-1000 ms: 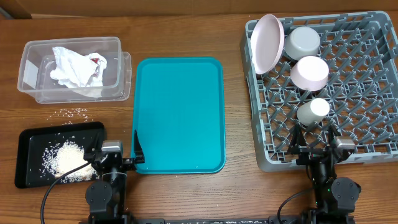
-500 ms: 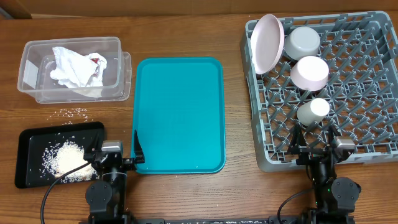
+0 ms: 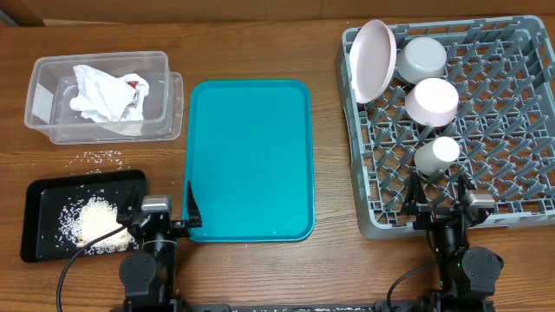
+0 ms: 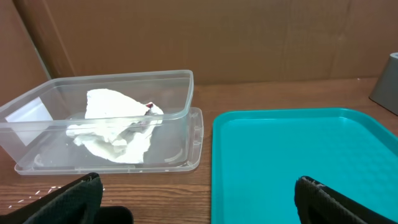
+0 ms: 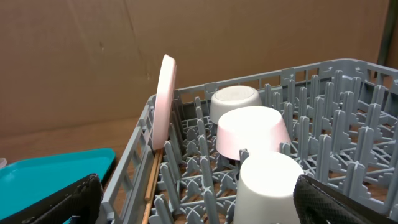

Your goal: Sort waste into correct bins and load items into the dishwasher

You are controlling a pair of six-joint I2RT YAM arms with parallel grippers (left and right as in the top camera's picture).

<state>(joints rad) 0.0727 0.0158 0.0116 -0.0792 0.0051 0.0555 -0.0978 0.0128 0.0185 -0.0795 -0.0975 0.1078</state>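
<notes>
The grey dish rack [image 3: 512, 130] at the right holds an upright pink plate [image 3: 374, 59], a grey bowl [image 3: 421, 56], a pink bowl [image 3: 432, 100] and a white cup [image 3: 436, 155]; the cup [image 5: 273, 186] and the plate [image 5: 165, 102] show in the right wrist view. The teal tray [image 3: 250, 160] is bare. A clear bin [image 3: 100, 95] holds crumpled white paper [image 3: 106, 94]. A black tray [image 3: 52, 217] holds rice [image 3: 91, 221]. My left gripper [image 3: 165, 224] is open by the teal tray's near left corner. My right gripper [image 3: 444, 206] is open at the rack's near edge.
Loose rice grains [image 3: 102, 157] lie on the wooden table between the clear bin and the black tray. A brown cardboard wall [image 4: 205, 31] stands behind the table. A black cable [image 3: 74, 264] runs from the left arm's base.
</notes>
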